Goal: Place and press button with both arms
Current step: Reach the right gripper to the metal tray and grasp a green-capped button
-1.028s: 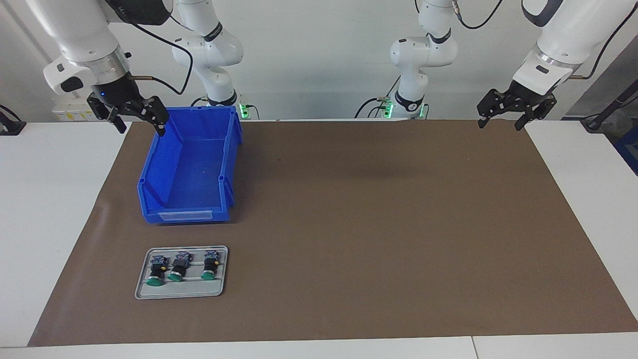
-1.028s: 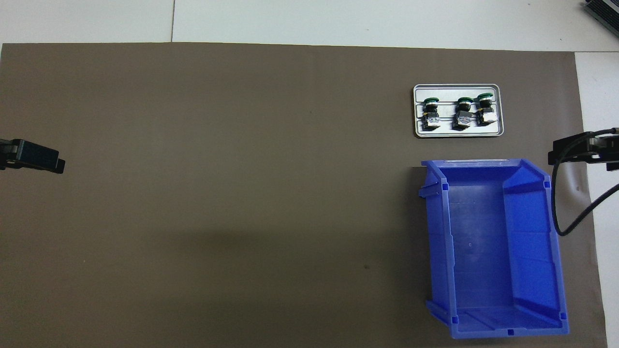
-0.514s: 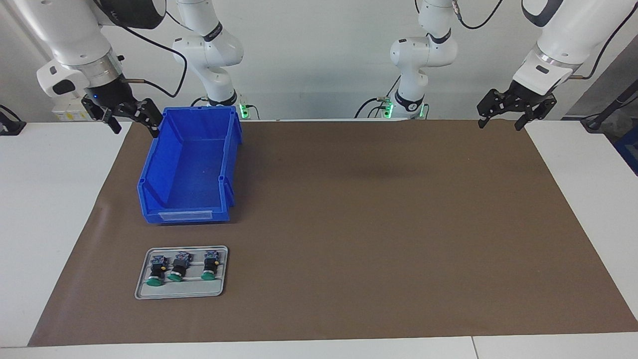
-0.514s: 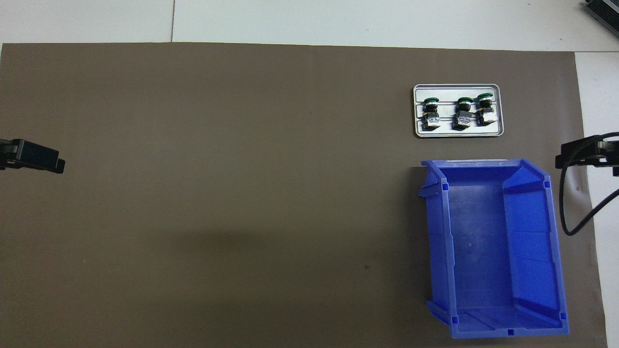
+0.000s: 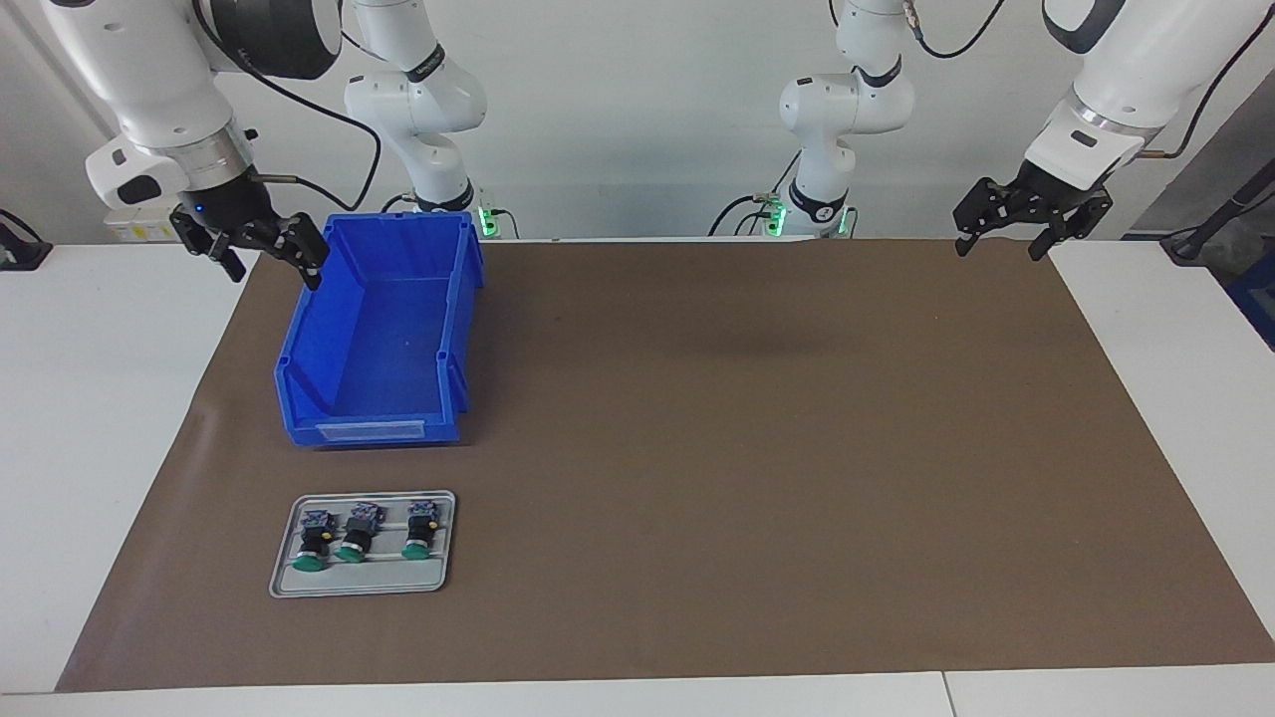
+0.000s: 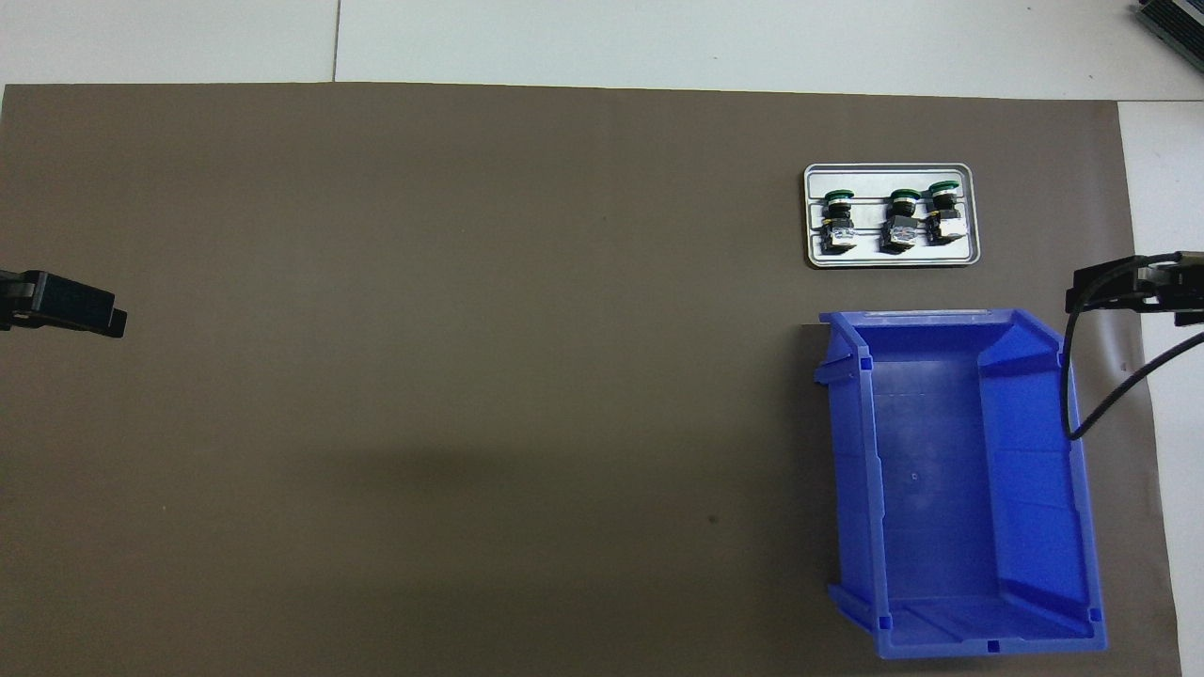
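Start with the reach: find the three buttons (image 5: 354, 538) lying on their sides in a row on the grey tray (image 5: 359, 590), green caps pointing away from the robots, toward the right arm's end of the table (image 5: 100, 418) and farther from the robots than the blue bin (image 5: 369, 430). Count nothing as held yet: see the right end effector (image 5: 274, 257) up in the air, fingers spread and empty, over the edge of the brown mat (image 5: 747, 448) just beside the bin's outer side wall, near its tray end; see the left end effector (image 5: 999, 237) likewise spread and empty, waiting over the mat's side edge at the left arm's end. Judge the right arm the natural one to fetch. Carry it above the bin's rim rather than across its walls, come down straight over one button, and close across the black body, not the cap or the terminal end. Mind the close spacing of two of the buttons and the tray's raised lip. For setting down and pressing, use the wide bare stretch of mat between bin and left arm, well away from every edge.
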`<state>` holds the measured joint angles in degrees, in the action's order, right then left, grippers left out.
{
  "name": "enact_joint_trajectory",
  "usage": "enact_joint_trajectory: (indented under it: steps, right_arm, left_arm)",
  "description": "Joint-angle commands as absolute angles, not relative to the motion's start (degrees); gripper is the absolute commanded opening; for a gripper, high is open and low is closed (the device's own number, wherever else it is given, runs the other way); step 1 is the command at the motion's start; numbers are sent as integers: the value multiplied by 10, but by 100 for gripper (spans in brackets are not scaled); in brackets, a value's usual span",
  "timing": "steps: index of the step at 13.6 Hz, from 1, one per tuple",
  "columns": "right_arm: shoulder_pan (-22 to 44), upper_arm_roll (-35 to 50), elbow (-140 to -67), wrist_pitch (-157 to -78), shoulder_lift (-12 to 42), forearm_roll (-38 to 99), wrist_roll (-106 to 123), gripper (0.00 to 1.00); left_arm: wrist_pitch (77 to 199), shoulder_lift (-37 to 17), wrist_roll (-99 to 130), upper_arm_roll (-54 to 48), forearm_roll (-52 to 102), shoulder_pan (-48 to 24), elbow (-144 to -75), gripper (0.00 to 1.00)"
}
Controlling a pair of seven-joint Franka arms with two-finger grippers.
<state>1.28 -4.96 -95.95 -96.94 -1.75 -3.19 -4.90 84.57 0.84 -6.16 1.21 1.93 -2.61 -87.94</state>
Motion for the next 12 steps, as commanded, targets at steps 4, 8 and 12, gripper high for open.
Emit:
enact_joint_trajectory:
  steps: [4,8,12]
  right_arm:
    - [13,-46,-890,-1084,134,-16,-41,100]
    - [10,-46,-890,-1226,227,-12,-40,100]
    - [19,-43,-899,-1283,272,23,-39,100]
  left_arm:
    - [844,21,-55,7,11,-21,-893,100]
    - [844,21,-55,7,11,-21,-893,100]
    - [844,21,-55,7,11,-21,-893,100]
